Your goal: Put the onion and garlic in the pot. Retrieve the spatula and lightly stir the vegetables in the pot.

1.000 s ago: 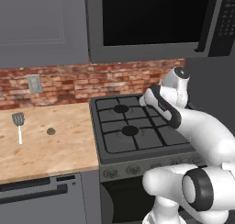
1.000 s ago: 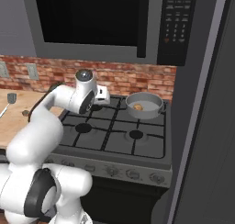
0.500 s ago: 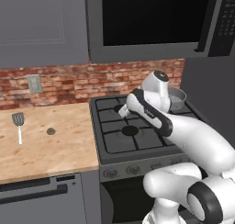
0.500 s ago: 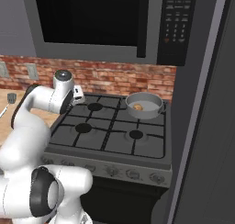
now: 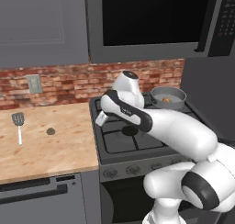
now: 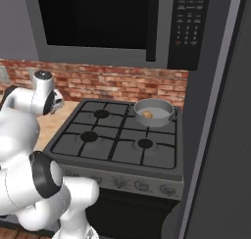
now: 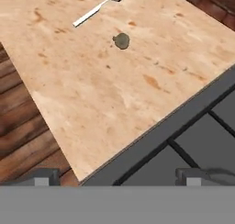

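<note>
Black glass fills the microwave [image 5: 151, 21] above the stove [image 6: 117, 137], and I have both base cameras looking down over the range. To the left of the stove runs the pale wooden worktop [image 5: 55, 149], with a brick wall [image 5: 59, 83] behind it. My white arm [image 5: 174, 126] reaches across the front-left burners toward that worktop.

On the back-right burner stands the pot [image 6: 154, 112], grey with a lighter rim, and I can see the onion [image 6: 147, 114] lying inside it as a golden-brown spot.

From the camera on the hand [image 7: 117, 177] I look down on the worktop's edge where it meets the stove. Its two dark fingertips [image 7: 41, 177] stand far apart at the bottom corners, so the hand is wide and holds nothing.

On the worktop the spatula [image 5: 19, 126] lies flat near the wall, head toward the bricks, pale handle pointing toward the front edge. Just to its right, apart from it, sits the garlic [image 5: 51, 131], a small grey-brown lump; the hand camera shows it too [image 7: 121, 41], well ahead of the fingertips.
</note>
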